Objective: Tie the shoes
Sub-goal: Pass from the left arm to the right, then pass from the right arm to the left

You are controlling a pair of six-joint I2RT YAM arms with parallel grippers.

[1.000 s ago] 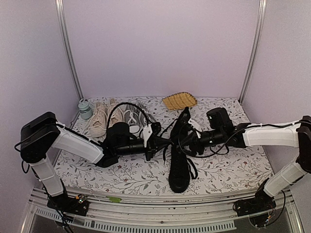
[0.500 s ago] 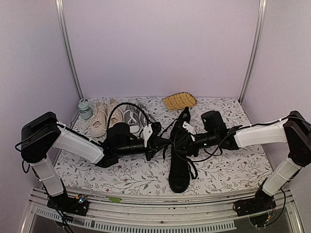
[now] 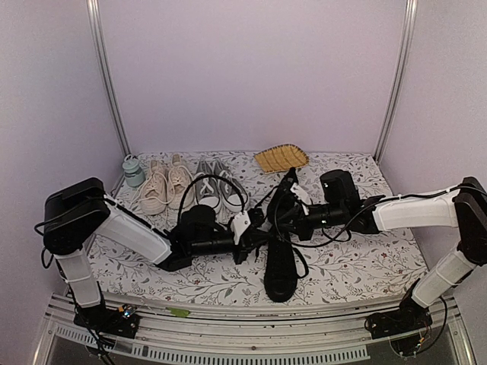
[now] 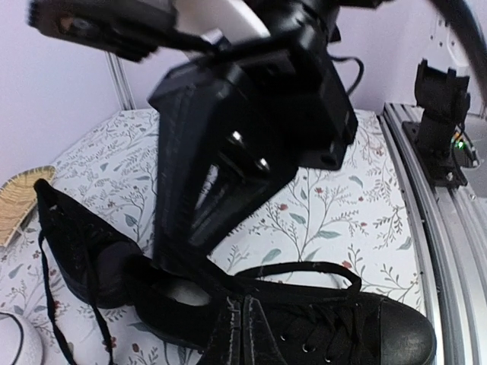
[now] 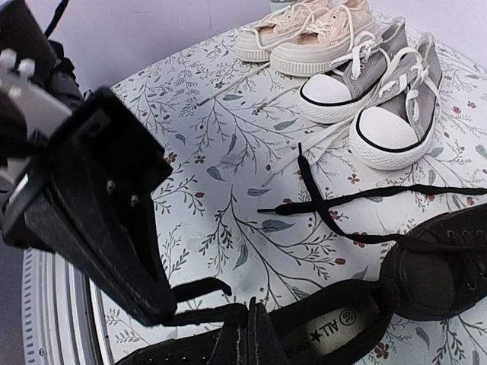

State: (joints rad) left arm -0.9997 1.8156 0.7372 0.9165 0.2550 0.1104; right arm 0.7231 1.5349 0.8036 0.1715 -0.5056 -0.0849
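I see the shoes in the middle of the table, one with its toe toward the arm bases, the other lying just behind it. My left tool and right tool meet over the near shoe's opening, both pinched narrow on a black lace stretched between them. The beige pair and grey pair sit at the back left.

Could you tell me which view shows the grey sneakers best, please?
The right wrist view: the grey sneakers lie close and unobstructed, laces and toe caps sharp. The top external view shows them small and distant; the left wrist view, at most a white sliver at its edge.
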